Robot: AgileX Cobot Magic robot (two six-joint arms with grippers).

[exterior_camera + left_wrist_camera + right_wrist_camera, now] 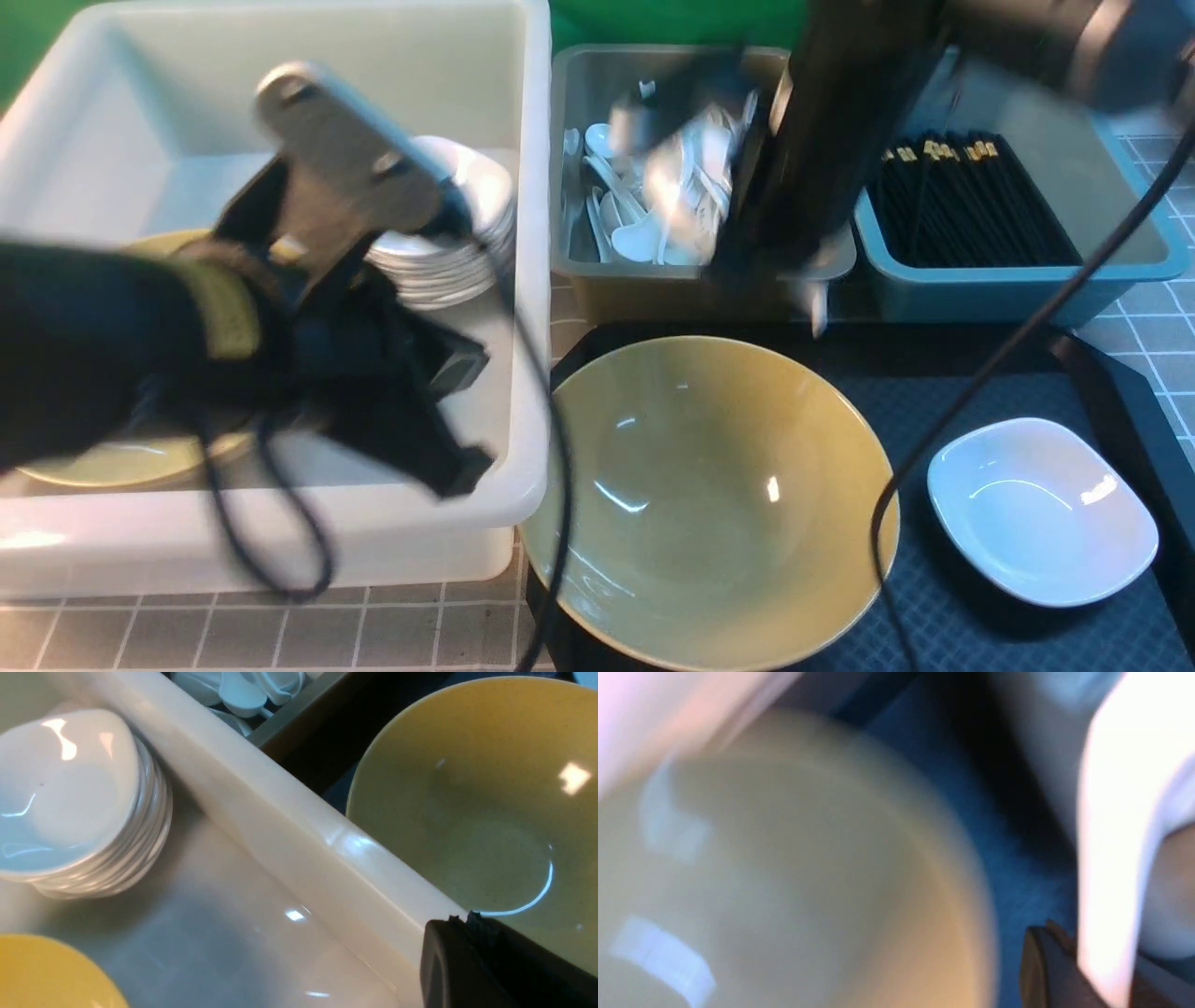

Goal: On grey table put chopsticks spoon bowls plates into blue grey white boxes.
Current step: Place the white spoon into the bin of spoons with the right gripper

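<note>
My left gripper [462, 481] hangs over the near right part of the large white box [532, 280], shut and empty; in the left wrist view [462, 919] its tips are at the box rim. The box holds a stack of white plates [457, 243] and a yellow bowl [112, 462]. Another yellow bowl [709, 495] and a white plate [1041, 509] sit on the dark tray [980, 373]. My right gripper [814, 299], blurred, is at the grey box's [653, 289] front edge, shut on a white spoon [1111, 812].
The grey box holds several white spoons [644, 233]. The blue box [990, 289] at the back right holds black chopsticks [971, 205]. The grey table [1158, 308] shows around the tray. Black cables hang across the bowl and the tray.
</note>
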